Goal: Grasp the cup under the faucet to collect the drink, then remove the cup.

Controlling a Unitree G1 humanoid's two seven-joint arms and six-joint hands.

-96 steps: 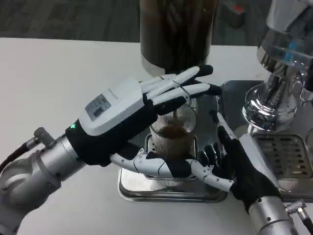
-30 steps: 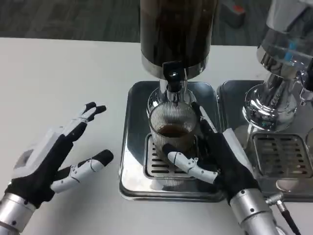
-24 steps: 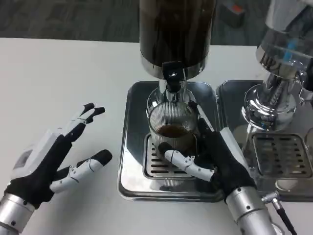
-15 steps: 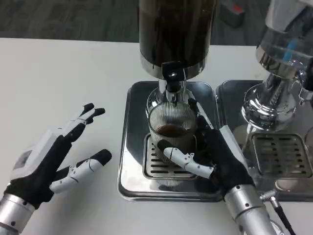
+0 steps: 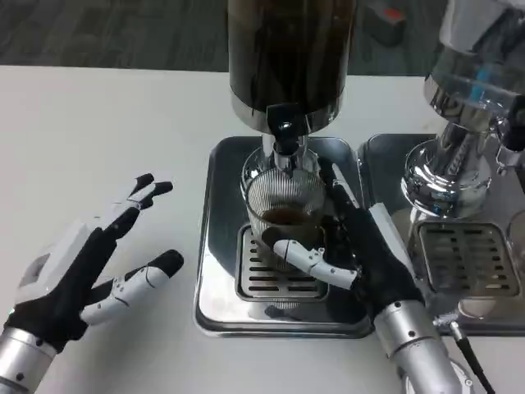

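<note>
— Two containers hold dark liquid, both at the drip tray (image 5: 215, 238). What do you see in them?

— On the tray's slotted grate stands the cup (image 5: 283, 220), a ribbed clear glass, with brown drink low in its bottom. Above it, at the tray's back edge, rises the dispenser (image 5: 289, 61), a tall clear cylinder full of dark drink. Its black-handled faucet (image 5: 283, 135) hangs just over the cup's rim.

— And the hands?

— Well to the left of the tray, the left hand (image 5: 86, 271) lies over the white table (image 5: 107, 131) with fingers spread, holding nothing. On the tray's right side, the right hand (image 5: 361, 250) reaches around the cup: the thumb crosses the glass's front near its base, and fingers reach up along its right wall. It is closing on the cup.

— Anything past the tray?

— Just beside its right edge sits a second tray (image 5: 467, 271) with its own grate, bearing a shiny chrome second dispenser (image 5: 459, 123) with a clear upper part.

— The surroundings?

— Beyond the table's far edge, behind the tray, lies dark grey floor (image 5: 107, 33), and a small blurred thing with a red patch (image 5: 392, 20).
</note>
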